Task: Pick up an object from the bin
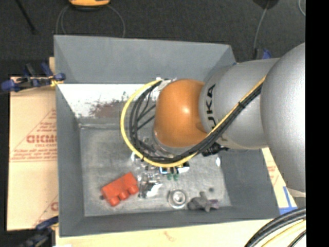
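Note:
My gripper (147, 185) reaches down near the front of the bin floor, its body mostly hidden under the orange wrist cover. Its tip is right beside the right end of a red toy brick (120, 189), which lies flat on the floor to its left. A small round silver metal piece (177, 198) lies just to the right of the gripper, in front. Further right, a dark grey lumpy figure (203, 203) rests against the front wall.
The arm and its orange cover with cables hang over the middle and right of the bin, hiding the floor beneath. The bin's sloped walls rise close behind the brick's front side and at the left.

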Robot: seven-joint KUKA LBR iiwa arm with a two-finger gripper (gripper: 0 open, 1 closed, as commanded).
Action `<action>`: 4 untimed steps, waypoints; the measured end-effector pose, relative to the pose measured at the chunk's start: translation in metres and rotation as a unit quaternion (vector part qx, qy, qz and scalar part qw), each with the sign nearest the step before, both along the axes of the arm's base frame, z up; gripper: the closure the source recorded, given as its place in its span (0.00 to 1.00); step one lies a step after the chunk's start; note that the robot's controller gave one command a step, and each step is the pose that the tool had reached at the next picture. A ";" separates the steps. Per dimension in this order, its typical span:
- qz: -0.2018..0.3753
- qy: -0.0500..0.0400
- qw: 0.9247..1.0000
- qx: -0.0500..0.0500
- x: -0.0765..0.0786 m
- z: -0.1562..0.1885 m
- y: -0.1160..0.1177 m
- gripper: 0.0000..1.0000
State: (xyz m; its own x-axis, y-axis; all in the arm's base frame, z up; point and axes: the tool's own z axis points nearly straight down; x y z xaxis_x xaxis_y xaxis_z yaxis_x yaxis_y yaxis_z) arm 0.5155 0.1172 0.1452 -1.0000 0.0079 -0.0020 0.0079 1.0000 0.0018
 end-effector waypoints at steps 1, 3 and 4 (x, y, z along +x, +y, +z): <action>-0.118 -0.001 0.993 -0.001 -0.003 -0.035 0.013 0.00; -0.187 0.000 0.982 0.000 -0.030 -0.063 0.072 1.00; -0.163 -0.003 0.987 0.002 -0.035 0.068 0.082 1.00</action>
